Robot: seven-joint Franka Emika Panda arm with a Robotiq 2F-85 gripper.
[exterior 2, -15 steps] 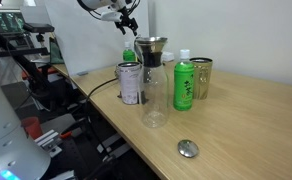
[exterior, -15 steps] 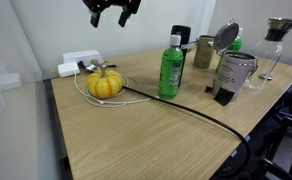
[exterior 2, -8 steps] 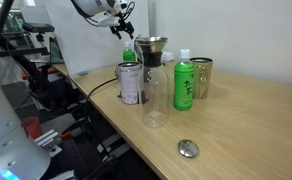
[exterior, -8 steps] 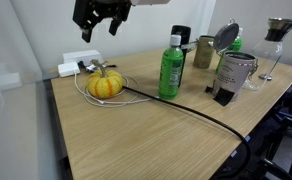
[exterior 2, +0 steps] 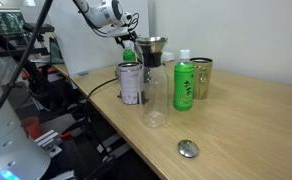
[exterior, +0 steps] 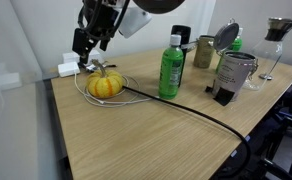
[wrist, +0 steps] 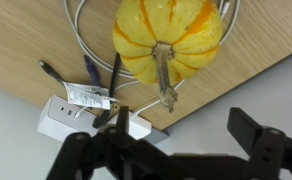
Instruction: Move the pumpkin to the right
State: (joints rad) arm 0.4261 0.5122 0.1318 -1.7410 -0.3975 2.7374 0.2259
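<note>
Two risks: gripper (exterior: 85,48) hung spread and empty above pumpkin (exterior: 105,85); white cable (wrist: 76,35) looped round it could snag, and green bottle (exterior: 171,68) blocked the rightward path.

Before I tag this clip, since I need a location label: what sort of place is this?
Likely a lab or office, not a home: a wooden workbench carrying a white power strip and black cable, with cluttered equipment racks beside it.
</note>
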